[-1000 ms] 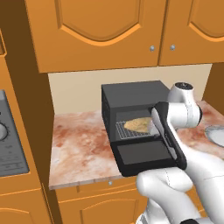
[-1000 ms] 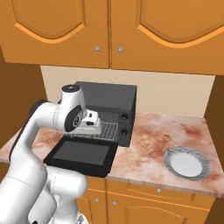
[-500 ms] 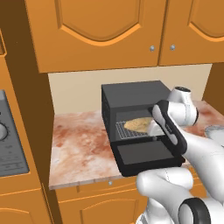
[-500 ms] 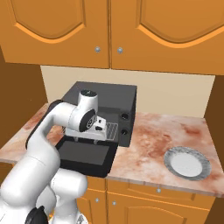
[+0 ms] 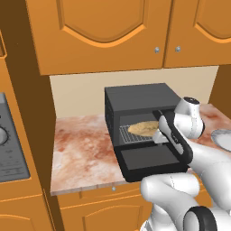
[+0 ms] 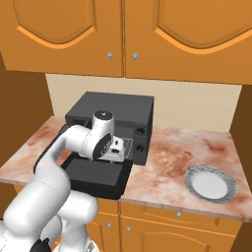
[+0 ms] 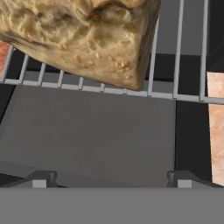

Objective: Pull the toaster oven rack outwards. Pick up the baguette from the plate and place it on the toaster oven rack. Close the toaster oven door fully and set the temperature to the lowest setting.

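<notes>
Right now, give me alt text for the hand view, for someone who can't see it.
A golden-brown baguette lies on the toaster oven rack, one end reaching the rack's front bar. Below is the open toaster oven door, and the open gripper holds nothing.

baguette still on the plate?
No, the baguette lies on the oven rack, and the plate on the counter is bare.

Orange wall cabinets (image 5: 103, 31), marble counter (image 6: 182, 147), beige backsplash (image 5: 76, 97)
</notes>
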Controlling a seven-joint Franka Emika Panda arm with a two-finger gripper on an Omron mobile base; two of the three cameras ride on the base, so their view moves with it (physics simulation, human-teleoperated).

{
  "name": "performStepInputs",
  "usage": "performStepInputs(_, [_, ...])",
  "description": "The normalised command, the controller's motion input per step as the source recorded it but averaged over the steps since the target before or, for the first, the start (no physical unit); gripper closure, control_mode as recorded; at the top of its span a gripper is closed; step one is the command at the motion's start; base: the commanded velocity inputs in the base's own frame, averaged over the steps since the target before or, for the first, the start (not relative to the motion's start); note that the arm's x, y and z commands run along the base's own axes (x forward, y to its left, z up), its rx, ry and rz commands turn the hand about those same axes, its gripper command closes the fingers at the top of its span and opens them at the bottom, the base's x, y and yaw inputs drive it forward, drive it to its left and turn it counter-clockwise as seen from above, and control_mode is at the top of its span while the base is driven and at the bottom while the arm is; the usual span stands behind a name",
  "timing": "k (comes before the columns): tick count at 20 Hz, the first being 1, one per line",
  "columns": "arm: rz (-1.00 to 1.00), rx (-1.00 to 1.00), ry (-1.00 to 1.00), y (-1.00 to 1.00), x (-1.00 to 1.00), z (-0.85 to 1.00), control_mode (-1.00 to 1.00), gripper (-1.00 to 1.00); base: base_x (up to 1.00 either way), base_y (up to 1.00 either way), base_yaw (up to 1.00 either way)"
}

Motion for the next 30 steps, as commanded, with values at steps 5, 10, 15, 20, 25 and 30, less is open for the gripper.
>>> performStepInputs(5, [0.00,-0.01,-0.27,0.00,0.06,-0.01,-1.00,-1.00,0.00,0.00,0.00])
performStepInputs(10, [0.00,0.00,-0.16,0.00,0.01,-0.04,-1.00,-1.00,0.00,0.00,0.00])
performStepInputs(15, [-0.02,0.00,-0.04,0.01,0.04,-0.22,-1.00,-1.00,0.00,0.00,0.00])
performStepInputs(20, [-0.03,0.00,-0.05,0.00,0.25,-0.06,-1.00,-1.00,0.00,0.00,0.00])
performStepInputs(25, [-0.05,0.00,-0.04,0.00,0.53,-0.02,-1.00,-1.00,0.00,0.00,0.00])
performStepInputs(30, [-0.06,0.00,0.00,0.00,0.50,-0.13,-1.00,-1.00,0.00,0.00,0.00])
